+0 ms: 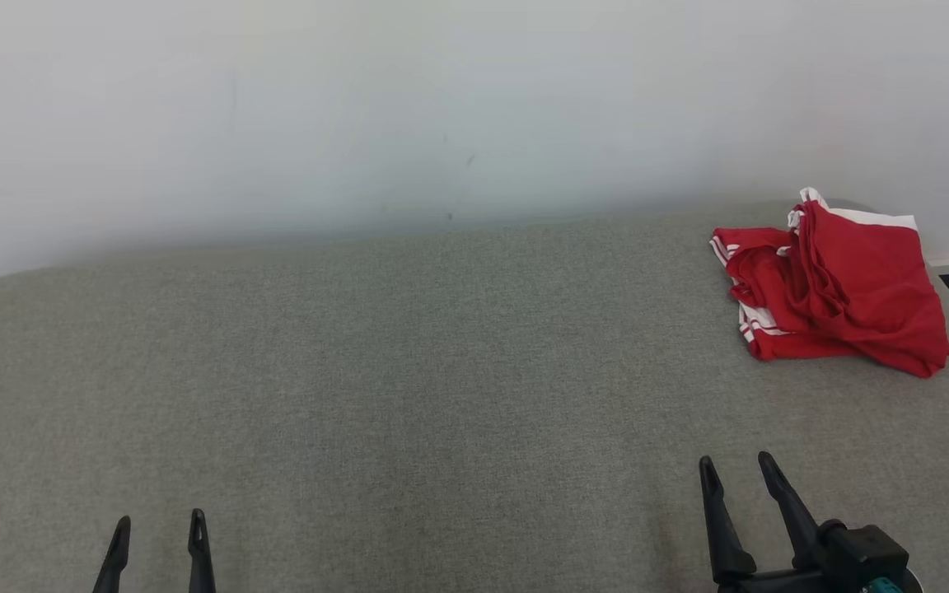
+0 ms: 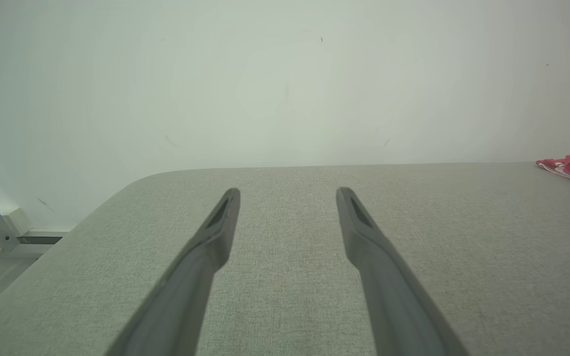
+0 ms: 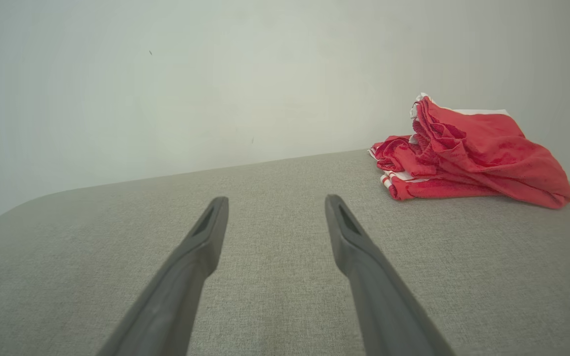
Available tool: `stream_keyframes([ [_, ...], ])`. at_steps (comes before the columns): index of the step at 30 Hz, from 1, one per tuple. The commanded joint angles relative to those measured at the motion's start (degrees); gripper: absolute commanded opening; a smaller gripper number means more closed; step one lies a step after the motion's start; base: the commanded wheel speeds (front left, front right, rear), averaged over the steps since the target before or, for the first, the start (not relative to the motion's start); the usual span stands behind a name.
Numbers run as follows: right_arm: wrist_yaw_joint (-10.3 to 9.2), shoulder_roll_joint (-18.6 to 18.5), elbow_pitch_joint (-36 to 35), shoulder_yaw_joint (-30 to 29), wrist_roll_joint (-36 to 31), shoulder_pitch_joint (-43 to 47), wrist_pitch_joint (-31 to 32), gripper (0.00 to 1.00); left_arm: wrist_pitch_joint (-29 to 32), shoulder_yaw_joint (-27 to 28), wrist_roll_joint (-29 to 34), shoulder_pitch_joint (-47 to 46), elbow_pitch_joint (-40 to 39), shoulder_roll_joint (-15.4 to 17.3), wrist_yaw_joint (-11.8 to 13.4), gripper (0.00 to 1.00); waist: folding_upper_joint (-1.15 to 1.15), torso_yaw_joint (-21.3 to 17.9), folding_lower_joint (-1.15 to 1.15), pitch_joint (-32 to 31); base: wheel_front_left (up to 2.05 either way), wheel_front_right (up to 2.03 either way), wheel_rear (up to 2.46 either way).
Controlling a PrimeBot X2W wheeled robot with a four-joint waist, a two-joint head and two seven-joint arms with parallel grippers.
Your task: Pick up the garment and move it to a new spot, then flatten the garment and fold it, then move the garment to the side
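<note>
Lying in a loose heap at the far right corner of the table, the red garment with white stripes rests close to the wall. Its layers are doubled over one another but rumpled, and one white-edged flap stands up at the back. It sits straight on the table's grey cover, inside no basket or box. Both tools hang low over the near edge, well apart from it: the left tool by the near left corner, the right tool toward the near right. Each has its fingers spread with nothing between them. Such a lie suits two stages: a heap waiting to be fetched to the middle, or a rough fold already set aside. The tools' empty pose at the near edge suits either, so I judge no further.
</note>
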Motion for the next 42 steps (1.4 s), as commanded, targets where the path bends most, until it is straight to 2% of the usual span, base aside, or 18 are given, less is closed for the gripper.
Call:
stream_keyframes([
  [1,-0.17,0.6,-0.4,0.1,-0.5,1.2,-0.2,1.00,-0.2,0.0,0.1,0.7,0.3,-0.2,-0.2,1.00,0.00,-0.4,0.00,-0.3,0.00,0.00,0.00],
  [21,-0.17,1.5,-0.9,-0.6,-1.0,2.7,-0.2,1.00,-0.2,-0.8,1.1,0.8,3.5,0.6,-1.0,1.00,0.00,-0.2,0.00,-1.3,0.00,0.00,0.00],
  [33,-0.17,0.7,-0.3,-0.5,-0.7,2.1,-0.2,1.00,-0.2,-1.3,0.9,1.0,4.1,1.0,-1.3,1.00,0.00,-0.5,0.00,-1.4,0.00,0.00,0.00],
  [34,0.00,0.8,-0.3,-0.6,-0.6,2.2,0.0,0.00,0.0,-1.3,0.6,0.3,4.1,0.7,-1.3,0.00,0.00,-0.5,0.00,-1.4,0.00,0.00,0.00],
  [38,0.01,1.0,1.2,-0.7,0.4,2.7,0.6,0.00,0.5,-1.1,-0.3,0.1,6.1,0.3,-1.3,0.00,0.00,-0.5,0.00,-1.4,0.00,0.00,0.00],
  [42,0.01,1.1,1.2,-1.2,5.0,2.1,1.9,0.00,2.2,-0.4,-5.2,-1.2,6.8,0.2,-1.4,0.00,0.00,-0.3,0.00,-1.3,0.00,0.00,0.00],
])
